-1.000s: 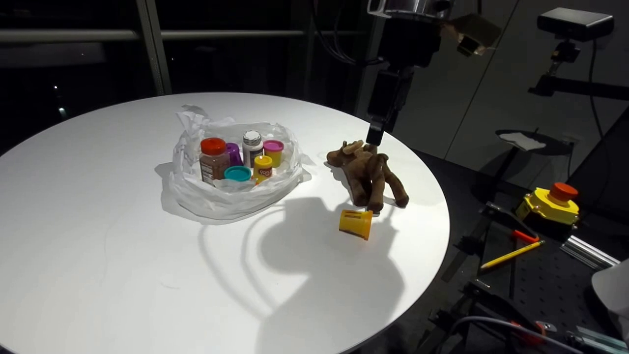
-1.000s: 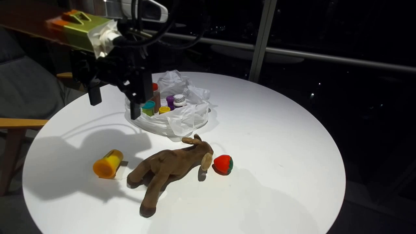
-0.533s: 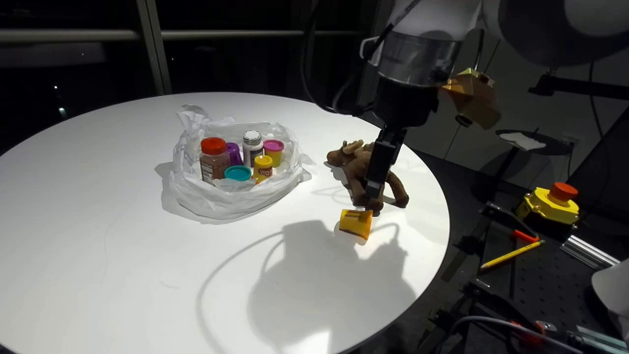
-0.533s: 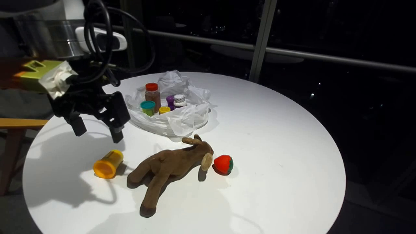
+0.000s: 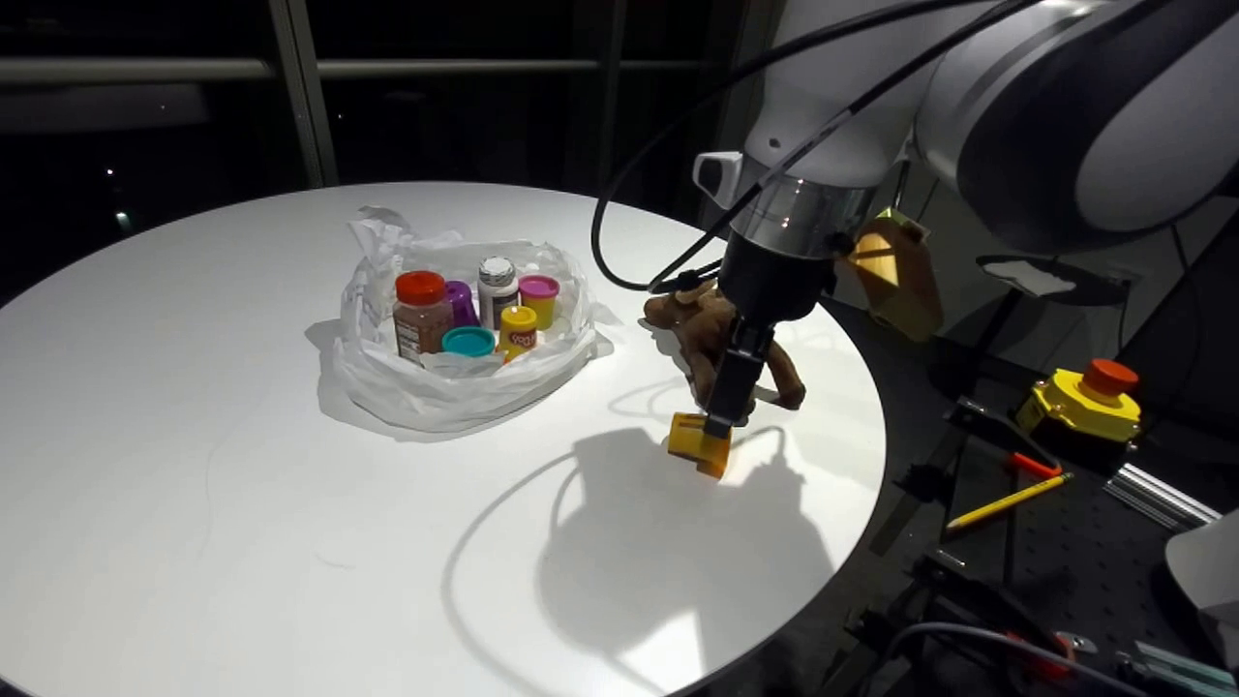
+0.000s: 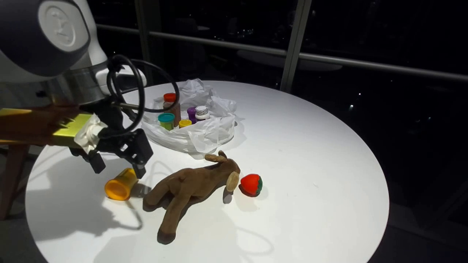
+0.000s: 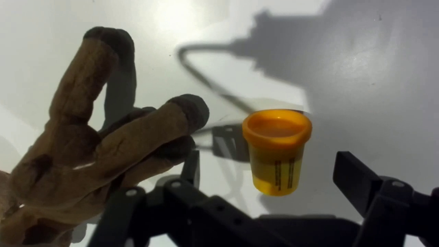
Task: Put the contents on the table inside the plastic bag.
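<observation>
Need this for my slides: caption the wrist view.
Open jaws frame a yellow tub lying beside a brown plush toy.

arm [image 5: 891,126] angled low, gripper [image 7: 267,166] tilted, pointing down; black fingers [image 7: 357,183] spread wide

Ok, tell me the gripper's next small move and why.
I'd probably lower the open gripper a little before closing it: in the wrist view, the tipped-over yellow tub shows between the spread fingers, gaps either side, and they seem to hang above the table.
</observation>
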`<state>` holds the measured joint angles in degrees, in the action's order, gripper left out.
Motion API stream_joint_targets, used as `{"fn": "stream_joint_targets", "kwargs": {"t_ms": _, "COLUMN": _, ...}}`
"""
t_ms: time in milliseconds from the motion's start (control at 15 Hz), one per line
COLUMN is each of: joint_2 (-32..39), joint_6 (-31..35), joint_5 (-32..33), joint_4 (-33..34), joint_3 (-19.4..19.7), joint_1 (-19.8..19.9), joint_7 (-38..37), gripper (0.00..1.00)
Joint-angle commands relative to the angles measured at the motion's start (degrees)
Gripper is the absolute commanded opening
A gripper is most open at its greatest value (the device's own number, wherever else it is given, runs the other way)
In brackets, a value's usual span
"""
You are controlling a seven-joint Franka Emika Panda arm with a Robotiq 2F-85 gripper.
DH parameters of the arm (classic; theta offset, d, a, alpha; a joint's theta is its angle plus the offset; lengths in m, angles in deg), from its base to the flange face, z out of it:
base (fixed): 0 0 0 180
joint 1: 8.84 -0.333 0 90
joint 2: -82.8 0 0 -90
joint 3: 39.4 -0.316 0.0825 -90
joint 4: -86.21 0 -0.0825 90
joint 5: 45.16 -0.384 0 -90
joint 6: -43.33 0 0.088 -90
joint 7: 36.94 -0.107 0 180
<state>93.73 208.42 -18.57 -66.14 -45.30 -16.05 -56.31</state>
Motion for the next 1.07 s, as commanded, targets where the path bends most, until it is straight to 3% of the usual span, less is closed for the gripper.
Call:
{"fn": "stream_joint_targets", "kwargs": {"t_ms": 0, "joint_2": 5.42, "joint_6": 3.77, "joint_5": 2.82, "joint_4": 2.59, "joint_3": 1.80, "joint_1": -0.77, "joint_7": -1.36, "gripper": 1.00}}
{"fn": "stream_joint_targets", "kwargs": {"t_ms": 67, "joint_2": 6.24, "joint_6": 4.23, "joint_5": 2.68, "joint_4": 2.74, "joint_3": 1.77, "joint_1": -0.69, "joint_7": -0.91, "gripper": 1.00}}
{"fn": "stream_joint_targets", "kwargs": {"t_ms": 133, "joint_2": 6.97, "joint_6": 4.65, "joint_5": 2.02, "joint_4": 2.88, "joint_3": 1.32, "joint_1": -0.29, "joint_7": -0.14, "gripper": 0.83}}
{"fn": "stream_joint_targets", "kwargs": {"t_ms": 200, "joint_2": 7.43, "joint_6": 5.08, "joint_5": 1.95, "joint_4": 3.02, "joint_3": 1.36, "joint_1": -0.32, "joint_7": -0.15, "gripper": 0.73}}
{"fn": "stream_joint_targets", "kwargs": {"t_ms": 600, "joint_2": 5.82, "joint_6": 4.39, "joint_5": 0.33, "joint_4": 2.12, "joint_3": 0.09, "joint_1": 0.65, "joint_7": 0.15, "gripper": 0.23}}
{"fn": "stream_joint_targets", "kwargs": {"t_ms": 867, "joint_2": -0.32, "joint_6": 1.28, "joint_5": -6.84, "joint_4": 2.46, "joint_3": -5.08, "joint_1": 3.58, "joint_7": 0.39, "gripper": 0.21}}
{"fn": "stream_joint_targets", "kwargs": {"t_ms": 1000, "joint_2": -1.60, "joint_6": 0.27, "joint_5": -9.38, "joint_4": 5.84, "joint_3": -5.70, "joint_1": 2.99, "joint_7": -1.18, "gripper": 0.21}}
